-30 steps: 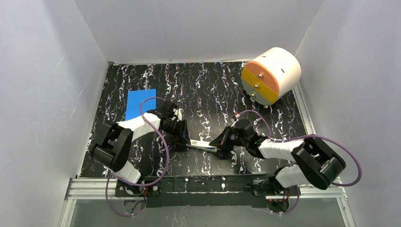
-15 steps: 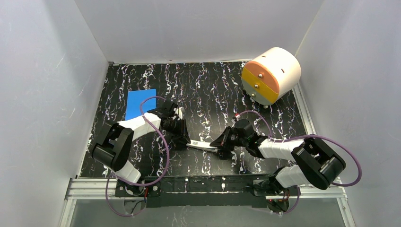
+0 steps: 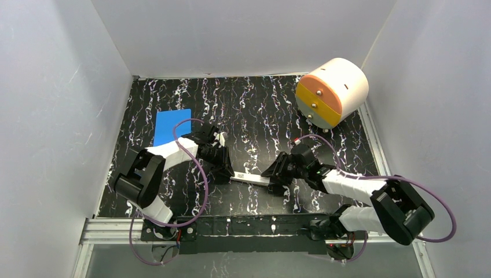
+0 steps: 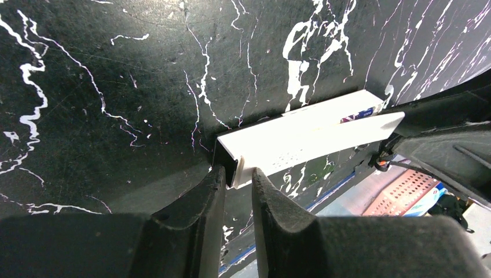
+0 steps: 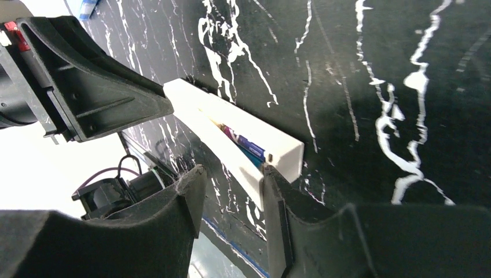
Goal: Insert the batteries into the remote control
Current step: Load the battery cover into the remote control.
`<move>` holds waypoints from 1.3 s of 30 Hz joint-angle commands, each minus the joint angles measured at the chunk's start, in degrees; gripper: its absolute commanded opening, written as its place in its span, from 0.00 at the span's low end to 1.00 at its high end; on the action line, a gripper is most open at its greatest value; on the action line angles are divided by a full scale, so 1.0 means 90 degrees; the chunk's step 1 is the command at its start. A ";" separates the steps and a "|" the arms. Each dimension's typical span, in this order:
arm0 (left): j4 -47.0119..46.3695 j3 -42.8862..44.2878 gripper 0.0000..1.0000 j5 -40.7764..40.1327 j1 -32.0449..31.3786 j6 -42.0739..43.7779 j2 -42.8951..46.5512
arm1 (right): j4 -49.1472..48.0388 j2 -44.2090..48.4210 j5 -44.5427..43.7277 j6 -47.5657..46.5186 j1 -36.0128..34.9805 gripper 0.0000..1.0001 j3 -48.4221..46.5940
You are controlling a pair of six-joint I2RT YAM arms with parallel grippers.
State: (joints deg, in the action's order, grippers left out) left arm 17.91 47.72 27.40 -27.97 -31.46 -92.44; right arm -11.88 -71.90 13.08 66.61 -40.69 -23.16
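The white remote control (image 3: 250, 178) lies on the black marbled table between my two grippers. My left gripper (image 3: 227, 172) is shut on its left end; in the left wrist view the fingertips (image 4: 215, 180) pinch the end of the remote control (image 4: 307, 138) between them at the left gripper (image 4: 237, 175). My right gripper (image 3: 273, 175) is open at the other end. In the right wrist view one finger (image 5: 273, 184) touches the end of the remote control (image 5: 228, 124), at the right gripper (image 5: 231, 175). The blue batteries (image 5: 248, 145) lie inside the open recess, and show in the left wrist view (image 4: 357, 115).
A cream-and-orange drum (image 3: 332, 91) stands at the back right. A flat blue pad (image 3: 172, 126) lies at the left, behind my left arm. White walls close in the table on three sides. A metal rail (image 3: 249, 227) runs along the near edge.
My right arm has swung its elbow out to the right and its gripper has shifted slightly right. The remote control lies a little flatter. My left gripper has barely moved.
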 commanded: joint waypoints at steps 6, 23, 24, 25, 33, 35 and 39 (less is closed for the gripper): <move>0.0595 -0.0264 0.18 -0.1004 -0.0140 0.0337 -0.0542 | 0.1300 0.0874 -0.0270 -0.0371 0.0294 0.47 -0.0249; 0.0575 -0.0254 0.18 -0.0960 -0.0152 0.0355 -0.0585 | 0.1253 -0.0088 -0.0552 -0.1436 0.0307 0.27 -0.0542; 0.0562 -0.0254 0.17 -0.0962 -0.0147 0.0352 -0.0584 | 0.1286 -0.0111 -0.0580 -0.1472 0.0310 0.26 -0.0542; 0.0559 -0.0254 0.17 -0.0957 -0.0145 0.0355 -0.0592 | 0.1309 -0.0145 -0.0566 -0.1493 0.0312 0.25 -0.0528; 0.0520 -0.0278 0.11 -0.0911 -0.0145 0.0313 -0.0624 | 0.1726 -0.0036 -0.0488 -0.1672 0.0311 0.19 -0.0386; 0.0493 -0.0288 0.10 -0.0890 -0.0148 0.0298 -0.0644 | 0.1793 -0.0024 -0.0463 -0.1716 0.0308 0.15 -0.0404; 0.0462 -0.0288 0.08 -0.0842 -0.0148 0.0264 -0.0692 | 0.1591 -0.0233 -0.0277 -0.1603 0.0286 0.06 -0.0387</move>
State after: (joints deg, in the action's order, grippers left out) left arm 18.22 48.51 29.71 -27.94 -31.16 -93.95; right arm -0.10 -72.14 10.96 53.45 -38.20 -26.48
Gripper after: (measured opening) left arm 0.158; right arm 0.098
